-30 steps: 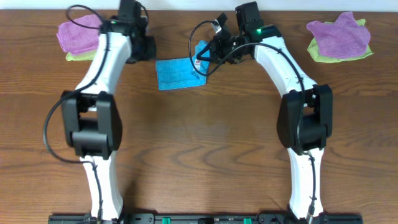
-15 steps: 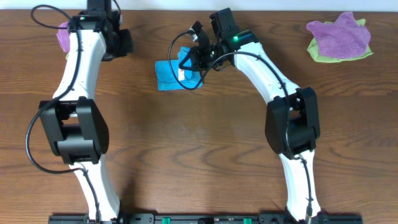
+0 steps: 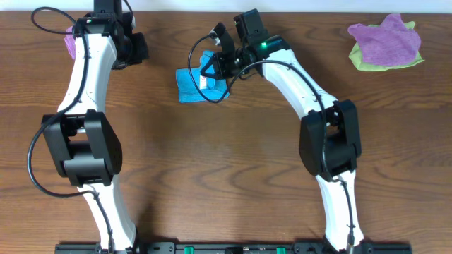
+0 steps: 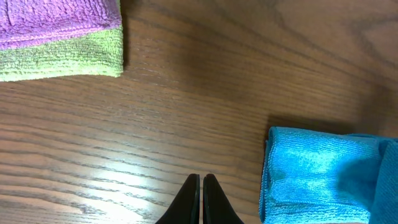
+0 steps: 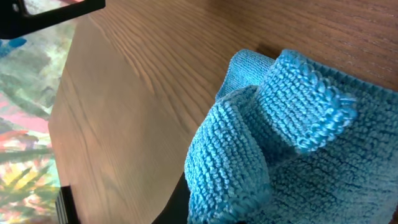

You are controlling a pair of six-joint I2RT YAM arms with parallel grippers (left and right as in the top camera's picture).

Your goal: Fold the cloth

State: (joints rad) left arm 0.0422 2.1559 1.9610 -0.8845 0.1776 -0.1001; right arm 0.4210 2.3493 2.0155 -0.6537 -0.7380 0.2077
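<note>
Now | right tool point(image 3: 209, 70) pinching cloth point(image 3: 188, 86) | left tool point(image 4: 201, 196) closed, empty | purple cloth point(image 4: 56, 18) on green cloth point(image 4: 62, 59) nearby

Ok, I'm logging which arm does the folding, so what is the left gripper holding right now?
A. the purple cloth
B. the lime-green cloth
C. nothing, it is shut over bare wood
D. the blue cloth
C: in the left wrist view the left gripper has its fingers together with nothing between them, over the table, apart from the cloth beside it.
</note>
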